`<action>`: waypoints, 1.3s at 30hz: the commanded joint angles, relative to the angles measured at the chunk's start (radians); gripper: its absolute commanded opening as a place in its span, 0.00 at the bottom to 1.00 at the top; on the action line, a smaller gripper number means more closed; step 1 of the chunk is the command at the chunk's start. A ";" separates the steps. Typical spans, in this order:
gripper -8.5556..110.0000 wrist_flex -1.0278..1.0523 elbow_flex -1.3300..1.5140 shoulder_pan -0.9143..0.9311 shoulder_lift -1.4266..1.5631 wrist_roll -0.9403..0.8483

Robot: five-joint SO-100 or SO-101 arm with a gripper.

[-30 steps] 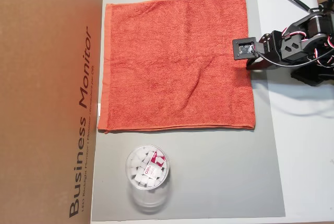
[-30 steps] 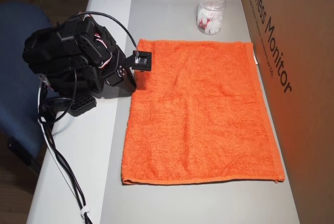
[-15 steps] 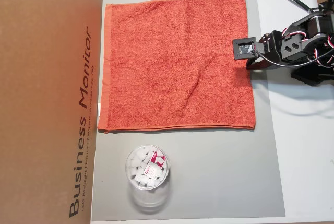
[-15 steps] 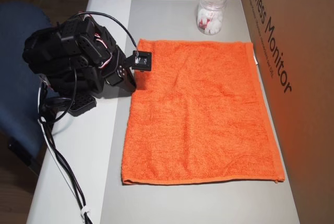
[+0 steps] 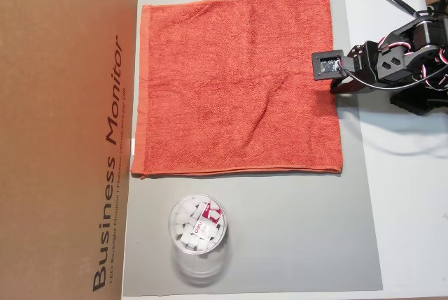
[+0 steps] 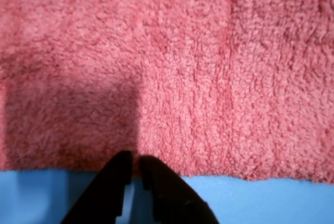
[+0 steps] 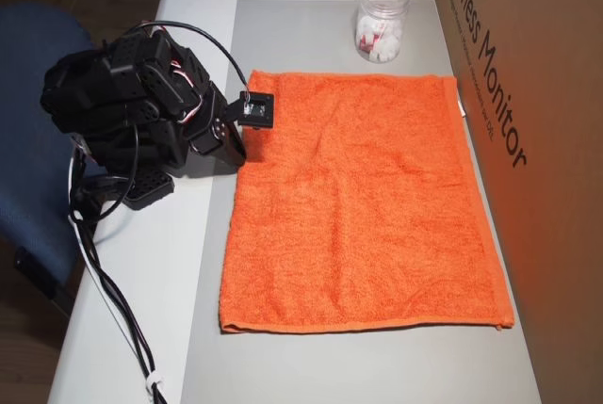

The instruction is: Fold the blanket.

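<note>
The blanket [image 5: 238,83] is an orange-red terry towel lying flat, folded in two layers, on the grey mat [image 5: 280,230]; it is seen in both overhead views, and as the blanket [image 7: 363,197] it fills the middle of the mat. The black arm [image 5: 392,62] stands beside the blanket's edge, about midway along that side. In the wrist view my gripper [image 6: 135,160] points at the blanket's hem [image 6: 219,174], its two dark fingers nearly touching, with only a sliver between them and nothing pinched. The blanket [image 6: 182,67] fills most of the rest of that view.
A clear jar [image 5: 198,233] of white pieces stands on the mat near one blanket corner, also seen as the jar [image 7: 382,23]. A tall cardboard box [image 5: 63,132] walls the far side of the blanket. A blue chair [image 7: 28,140] and cables [image 7: 113,300] lie behind the arm.
</note>
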 commanded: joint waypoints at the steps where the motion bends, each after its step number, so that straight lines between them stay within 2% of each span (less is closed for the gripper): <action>1: 0.07 0.006 0.009 -0.012 0.014 -0.008; 21: 0.07 -0.002 -0.063 0.003 -0.008 -0.002; 39: 0.07 0.014 -0.382 0.005 -0.354 0.008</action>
